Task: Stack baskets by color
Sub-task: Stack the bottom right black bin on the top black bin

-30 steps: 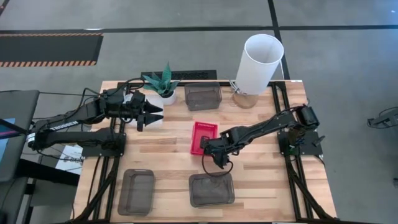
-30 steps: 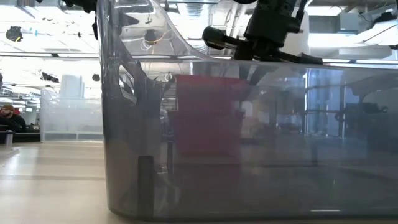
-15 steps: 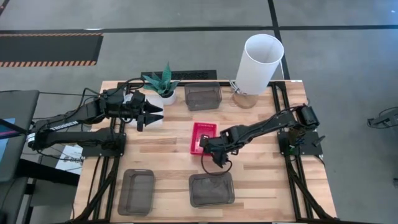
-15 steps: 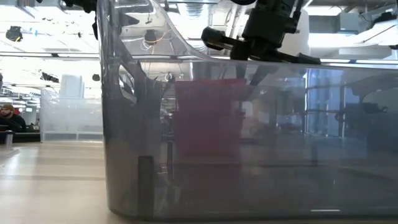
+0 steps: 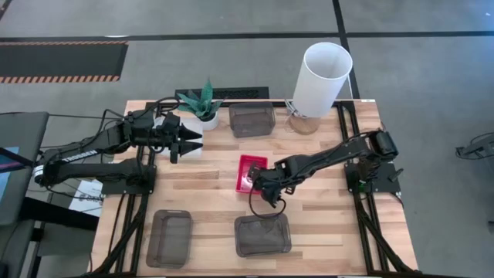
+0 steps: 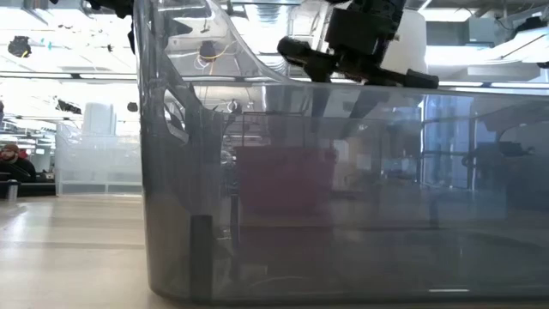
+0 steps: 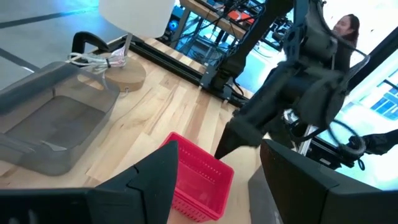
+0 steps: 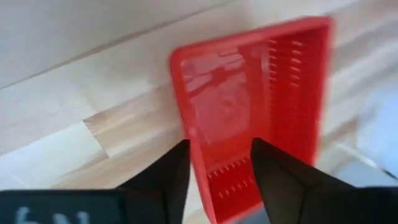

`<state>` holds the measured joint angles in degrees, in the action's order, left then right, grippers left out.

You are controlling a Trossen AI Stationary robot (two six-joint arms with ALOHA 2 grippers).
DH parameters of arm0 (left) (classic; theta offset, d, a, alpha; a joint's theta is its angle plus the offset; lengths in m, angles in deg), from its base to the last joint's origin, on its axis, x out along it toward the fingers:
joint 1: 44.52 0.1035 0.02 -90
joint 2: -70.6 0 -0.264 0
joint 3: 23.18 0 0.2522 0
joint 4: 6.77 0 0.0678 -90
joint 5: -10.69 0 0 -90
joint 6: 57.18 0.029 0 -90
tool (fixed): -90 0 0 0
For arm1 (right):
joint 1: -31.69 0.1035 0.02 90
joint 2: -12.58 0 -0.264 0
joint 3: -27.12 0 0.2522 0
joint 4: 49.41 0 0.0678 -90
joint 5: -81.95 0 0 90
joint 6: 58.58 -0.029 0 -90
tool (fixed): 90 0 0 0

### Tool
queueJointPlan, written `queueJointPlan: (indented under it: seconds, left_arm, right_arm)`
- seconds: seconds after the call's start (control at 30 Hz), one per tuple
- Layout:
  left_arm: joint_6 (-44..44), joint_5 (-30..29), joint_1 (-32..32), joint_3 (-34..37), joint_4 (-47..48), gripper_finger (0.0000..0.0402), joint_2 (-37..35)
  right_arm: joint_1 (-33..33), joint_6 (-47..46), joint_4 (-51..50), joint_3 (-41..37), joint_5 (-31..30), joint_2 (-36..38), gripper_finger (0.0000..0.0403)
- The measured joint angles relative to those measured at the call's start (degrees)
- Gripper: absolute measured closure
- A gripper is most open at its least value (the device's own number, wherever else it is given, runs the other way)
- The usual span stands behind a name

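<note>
**Ana:** Since 1 second ago the red basket [image 5: 251, 173] has dropped from a tilted, lifted pose to lie lower in a second red one, and the right gripper [image 5: 260, 184] has spread its fingers.

**Ben:** So it is let go?

**Ana:** It looks so. In the right wrist view the 2 fingers [image 8: 163, 175] stand apart on either side of the basket's near wall, with gaps showing, so I judge the hold released. The basket sits near the table's middle, just beyond the right gripper.

**Ben:** And the left gripper [image 5: 194, 143]?

**Ana:** It waits open near the small potted plant [image 5: 202, 104], pointing toward the middle.

**Ben:** Where are the other baskets?

**Ana:** 3 dark grey ones: 1 at the back [image 5: 252, 119] beside the tall white cylinder [image 5: 320, 79], 1 at the front left [image 5: 170, 238], 1 at the front middle [image 5: 262, 235]. None is stacked. The second red one is under the first. I cannot make out any clear one.

**Ben:** Which step, then?

**Ana:** Setting the red basket into a second red one, I think. Next the right arm must lift clear without snagging the wall, then take 1 grey basket by its rim and nest it squarely in another.
</note>
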<state>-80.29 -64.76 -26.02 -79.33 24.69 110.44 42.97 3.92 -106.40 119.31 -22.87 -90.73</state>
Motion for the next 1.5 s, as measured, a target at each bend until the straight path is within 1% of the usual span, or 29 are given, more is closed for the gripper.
queueJointPlan:
  seconds: [0.07, 0.13, 0.23, 0.33, 0.4, 0.5, 0.57, 0.63, 0.8, 0.97, 1.17, 1.3, 1.37, 1.43, 1.5]
  left_arm:
    - [0.0, 0.0, 0.0, 0.0, 0.0, 0.0187, 0.0]
    - [0.1, 0.0, 0.0, 0.0, -0.2, 0.0187, 0.0]
    - [1.3, 0.0, 0.0, 0.0, -0.3, 0.0187, 0.0]
    - [2.1, 0.0, 0.0, 0.0, -0.6, 0.0187, 0.0]
    - [2.8, 0.0, 0.0, 0.0, -0.7, 0.0187, 0.0]
    - [3.6, 0.0, 0.0, 0.0, -0.7, 0.0187, 0.0]
    - [4.5, 0.0, 0.0, 0.0, -0.7, 0.0187, 0.0]
    - [5.5, -0.3, 0.0, 0.0, -0.7, 0.0187, 0.0]
    - [7.5, -0.3, 0.0, 0.0, -0.7, 0.0187, 0.7]
    - [9.1, 0.7, 0.0, 0.0, -0.6, 0.0187, 1.5]
    - [10.5, 4.2, 0.1, 0.1, -0.4, 0.0187, 2.7]
    - [10.5, 6.7, 0.1, 0.1, -0.3, 0.0187, 3.4]
    - [10.6, 7.4, 0.1, 0.1, -0.6, 0.0187, 3.7]
    - [10.7, 7.7, 0.1, 0.1, -0.3, 0.0187, 4.0]
    - [10.7, 7.8, 0.1, 0.1, -0.3, 0.0187, 4.2]
  right_arm:
    - [0.3, -2.4, -0.8, 1.1, -0.3, 1.2, 0.0197]
    - [0.4, -7.3, -2.4, 2.8, -0.3, 2.6, 0.0184]
    - [0.4, -19.1, -5.3, 6.2, -0.3, 4.9, 0.0177]
    - [0.3, -34.9, -8.8, 9.4, 1.0, 6.9, 0.0175]
    - [0.3, -48.8, -9.9, 10.9, 3.8, 8.2, 0.0176]
    - [0.5, -69.6, -10.2, 11.7, 10.7, 9.3, 0.0178]
    - [1.3, -77.0, -11.6, 11.6, 15.9, 9.3, 0.0179]
    - [3.2, -79.9, -12.5, 11.6, 18.1, 8.4, 0.0179]
    - [9.4, -80.6, -14.8, 11.3, 18.2, 4.8, 0.0179]
    - [13.1, -82.4, -14.7, 11.3, 18.0, 0.1, 0.018]
    - [14.6, -87.6, -14.5, 11.3, 18.0, -4.9, 0.018]
    - [14.4, -90.3, -13.1, 11.3, 17.6, -5.8, 0.018]
    - [14.5, -91.2, -11.4, 11.3, 16.3, -5.7, 0.018]
    - [14.6, -92.4, -10.6, 11.3, 12.9, -5.7, 0.018]
    - [14.3, -92.9, -10.4, 11.3, 11.4, -5.7, 0.018]
